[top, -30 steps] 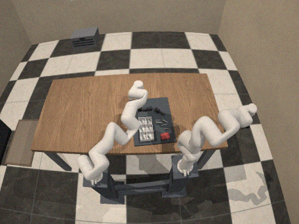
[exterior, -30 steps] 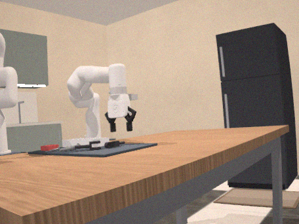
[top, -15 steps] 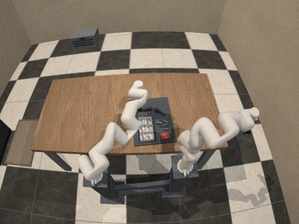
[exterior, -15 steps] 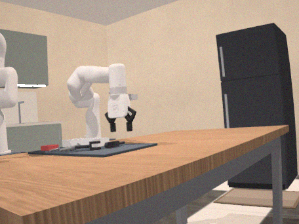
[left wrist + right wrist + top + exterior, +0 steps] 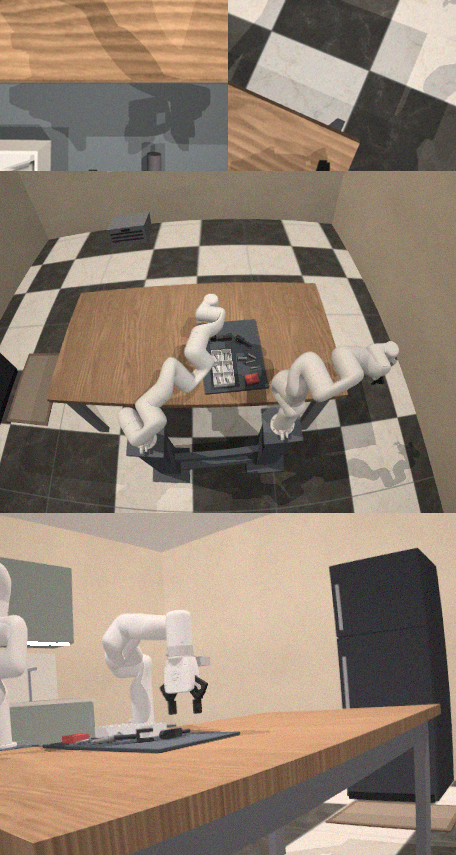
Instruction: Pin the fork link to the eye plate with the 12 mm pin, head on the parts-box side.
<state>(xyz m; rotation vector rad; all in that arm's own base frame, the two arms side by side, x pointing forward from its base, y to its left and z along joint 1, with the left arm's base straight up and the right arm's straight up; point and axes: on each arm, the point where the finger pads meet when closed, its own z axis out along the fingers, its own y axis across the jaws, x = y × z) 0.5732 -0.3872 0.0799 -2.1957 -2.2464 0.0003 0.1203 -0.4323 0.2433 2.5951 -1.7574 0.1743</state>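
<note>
Wide open, the left gripper [image 5: 185, 707] hangs above the mat [image 5: 246, 327] [image 5: 200, 740] [image 5: 103, 111], likely poised to grasp. Two dark parts [image 5: 243, 341] [image 5: 171, 733], presumably link and plate, lie apart, right of centre overhead; small pins [image 5: 242, 358] lie below, the 12 mm one indistinguishable. The right gripper [image 5: 378, 381] [image 5: 323, 166], also wide, is moving at far right, probably keeping clear.
</note>
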